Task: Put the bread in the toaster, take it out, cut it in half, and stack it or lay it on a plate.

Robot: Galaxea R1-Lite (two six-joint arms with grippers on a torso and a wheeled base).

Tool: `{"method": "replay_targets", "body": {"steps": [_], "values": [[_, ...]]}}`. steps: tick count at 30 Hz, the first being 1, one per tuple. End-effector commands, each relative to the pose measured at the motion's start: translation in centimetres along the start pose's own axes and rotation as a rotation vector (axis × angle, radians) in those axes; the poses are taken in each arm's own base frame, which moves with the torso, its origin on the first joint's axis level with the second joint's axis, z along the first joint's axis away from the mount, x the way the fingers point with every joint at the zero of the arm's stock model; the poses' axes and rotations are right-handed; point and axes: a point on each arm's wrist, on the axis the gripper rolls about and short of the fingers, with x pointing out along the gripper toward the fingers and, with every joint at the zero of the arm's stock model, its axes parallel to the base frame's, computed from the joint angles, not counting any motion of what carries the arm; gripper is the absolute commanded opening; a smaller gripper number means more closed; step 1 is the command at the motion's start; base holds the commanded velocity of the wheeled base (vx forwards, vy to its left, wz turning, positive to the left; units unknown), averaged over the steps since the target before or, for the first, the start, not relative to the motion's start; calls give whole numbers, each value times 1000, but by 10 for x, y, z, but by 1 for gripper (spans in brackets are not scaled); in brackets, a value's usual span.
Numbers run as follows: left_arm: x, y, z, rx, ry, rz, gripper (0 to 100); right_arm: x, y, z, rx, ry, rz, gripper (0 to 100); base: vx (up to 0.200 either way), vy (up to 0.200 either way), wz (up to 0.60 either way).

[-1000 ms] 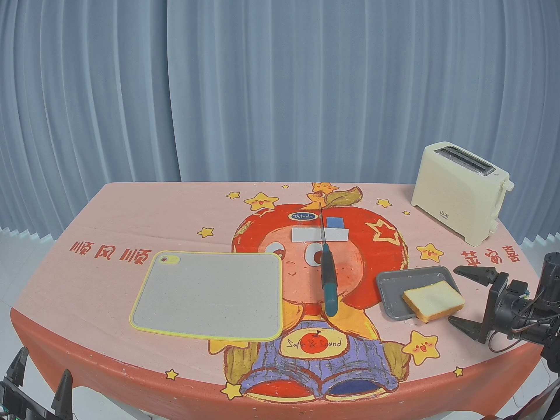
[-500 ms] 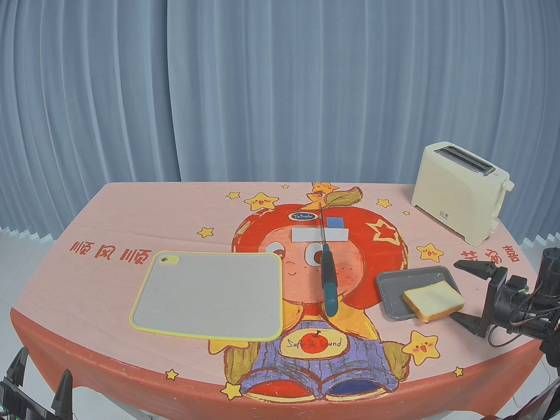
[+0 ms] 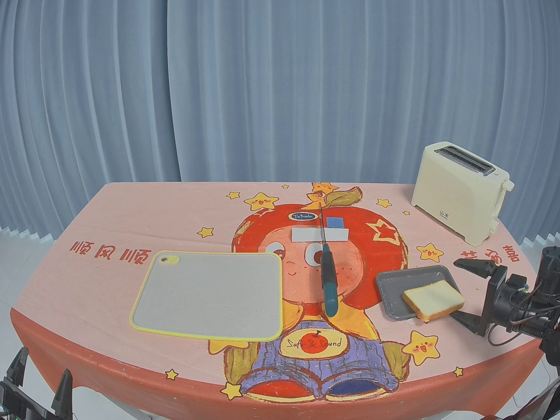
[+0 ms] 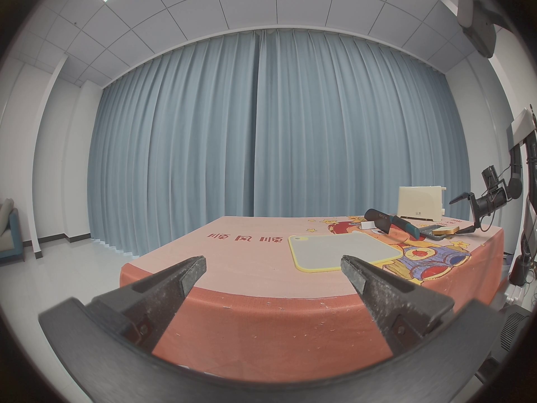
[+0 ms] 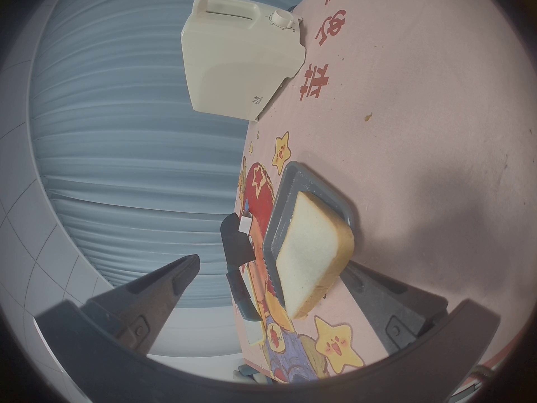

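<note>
Okay, right gripper (image 3: 470,294) is parked at the table's (image 3: 146,217) 3 o'clock edge, jaws spread wide, holding nothing. The bread (image 3: 433,300) lies flat at 9 o'clock from it, just beside the fingertips but not touching them, hanging over the near corner of the grey tray (image 3: 392,287). The slice's longer side looks to run roughly 8 to 2 o'clock, and my fingers sit one toward 12 and one toward 6, so I judge a straight slide toward 9 would bracket it across the short way. The toaster (image 3: 461,191) waits at about 12 o'clock from the gripper, slot up.

Left gripper (image 3: 42,366) is way off at the 7 o'clock corner below the table edge, also spread and empty, so this pick is the right arm's.

Against a second ago, the right gripper has edged slightly toward 12 o'clock; over the last half second it has hardly budged. Bread, tray and the knife (image 3: 329,263) haven't shifted.
</note>
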Motion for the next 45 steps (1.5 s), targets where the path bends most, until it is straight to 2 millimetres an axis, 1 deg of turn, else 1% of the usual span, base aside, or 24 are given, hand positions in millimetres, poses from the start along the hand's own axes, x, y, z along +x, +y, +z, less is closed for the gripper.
{"method": "replay_targets", "body": {"steps": [1,8,9,11,17,28,31,40,45], "values": [[0,0,-5,0,1,1,100,1,-1,0,2,2,-4,100,0,0,0],[0,0,-5,0,1,1,100,4,-4,1,12,7,-28,100,0,0,0],[0,0,-5,0,1,1,100,7,-8,1,20,12,-49,0,0,0,0],[0,0,-5,0,1,-1,100,13,-14,2,29,22,-85,0,0,0,0],[0,0,-5,0,1,1,100,17,-20,2,41,31,-122,0,0,0,0],[0,0,-5,0,1,-1,100,17,-20,2,43,29,-121,0,0,0,0],[0,0,-5,0,1,-1,100,15,-19,2,36,25,-105,0,0,0,0],[0,0,-5,0,1,-1,100,6,-11,-1,-17,-4,41,0,0,0,0],[0,0,-5,0,1,-1,100,6,-10,-1,-15,-9,49,0,0,0,0]]}}
